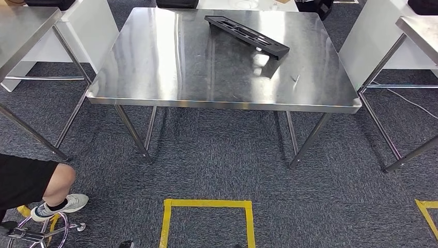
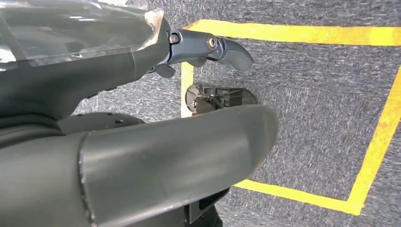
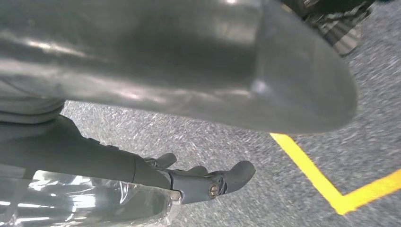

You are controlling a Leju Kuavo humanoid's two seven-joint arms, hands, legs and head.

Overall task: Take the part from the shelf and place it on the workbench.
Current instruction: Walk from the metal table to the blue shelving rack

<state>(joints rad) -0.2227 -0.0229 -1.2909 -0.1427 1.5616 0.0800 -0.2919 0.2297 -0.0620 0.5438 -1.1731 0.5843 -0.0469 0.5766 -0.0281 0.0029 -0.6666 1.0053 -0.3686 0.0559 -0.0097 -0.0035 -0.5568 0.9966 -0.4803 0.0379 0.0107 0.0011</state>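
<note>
A long black plastic part (image 1: 247, 34) lies flat on the far middle of the steel workbench (image 1: 155, 77) in the head view. My left hand (image 2: 203, 52) hangs over the grey carpet with its fingers stretched out and nothing in them. My right hand (image 3: 208, 182) likewise hangs above the carpet, fingers extended and holding nothing. Both hands are far from the part.
Yellow tape squares (image 1: 206, 204) mark the carpet in front of the workbench. A person's leg and white shoe (image 1: 59, 201) are at the lower left beside a stool base (image 1: 38, 232). More steel tables (image 1: 20, 31) stand left and right (image 1: 421, 26).
</note>
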